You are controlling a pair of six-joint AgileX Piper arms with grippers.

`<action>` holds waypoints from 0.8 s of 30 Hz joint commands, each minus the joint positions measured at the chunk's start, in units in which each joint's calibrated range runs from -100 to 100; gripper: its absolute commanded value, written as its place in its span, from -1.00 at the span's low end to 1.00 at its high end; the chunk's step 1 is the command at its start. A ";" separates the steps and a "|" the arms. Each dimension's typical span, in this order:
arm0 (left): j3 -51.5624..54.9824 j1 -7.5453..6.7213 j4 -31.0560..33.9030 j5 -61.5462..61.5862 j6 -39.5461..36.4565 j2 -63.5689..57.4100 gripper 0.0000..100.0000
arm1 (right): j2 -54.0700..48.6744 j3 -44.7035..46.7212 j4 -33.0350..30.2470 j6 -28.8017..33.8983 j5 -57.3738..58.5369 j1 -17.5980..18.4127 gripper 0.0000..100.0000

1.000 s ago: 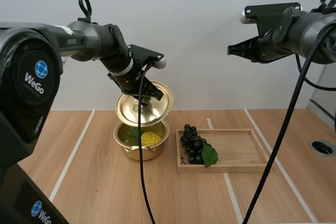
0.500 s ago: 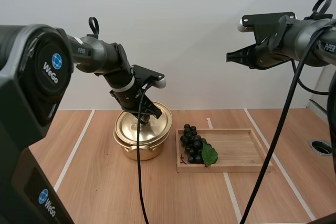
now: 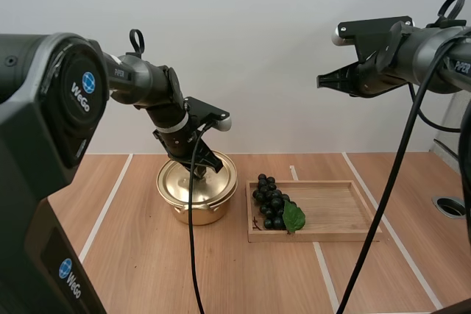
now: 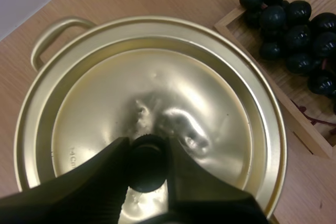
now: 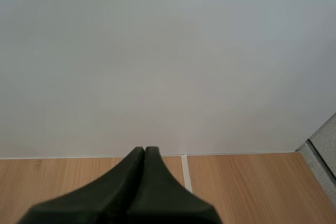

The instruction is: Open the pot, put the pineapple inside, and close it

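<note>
Now the golden metal pot [image 3: 196, 211] stands on the light wooden counter [image 3: 140, 262], with its round golden lid [image 4: 157, 87] resting on the rim. My left claw [image 4: 147, 150] pinches the lid's small black knob [image 4: 147, 163]. At the pot's three o'clock, just beside it, lies a shallow wooden tray [image 3: 342, 217], with a bunch of dark grapes [image 3: 270, 202] at its nine o'clock end. My right claw [image 3: 324, 79] hangs high above the tray, at the pot's two o'clock, with its fingers pressed together on nothing.

WeGo is printed twice on the left arm's black housing [image 3: 44, 130], and the lid [image 4: 157, 93] is stamped 14C.
</note>
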 commanded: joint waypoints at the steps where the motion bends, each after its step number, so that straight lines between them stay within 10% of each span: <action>1: 0.29 -0.19 0.72 -1.05 -0.39 1.35 -1.00 | -0.30 0.14 0.02 -0.39 -0.55 -0.19 -1.00; 15: 0.29 -0.19 0.06 -1.38 -0.39 4.05 -0.96 | -0.30 0.14 0.02 -0.39 0.69 -0.19 -1.00; 19: 0.29 -0.19 0.06 -2.32 -0.20 4.05 -0.36 | -0.30 0.14 0.02 -0.39 0.85 -0.19 -1.00; 24: 0.29 -0.19 -0.22 -4.04 -0.20 3.93 1.00 | -0.30 0.14 0.02 -0.60 1.74 -0.19 -1.00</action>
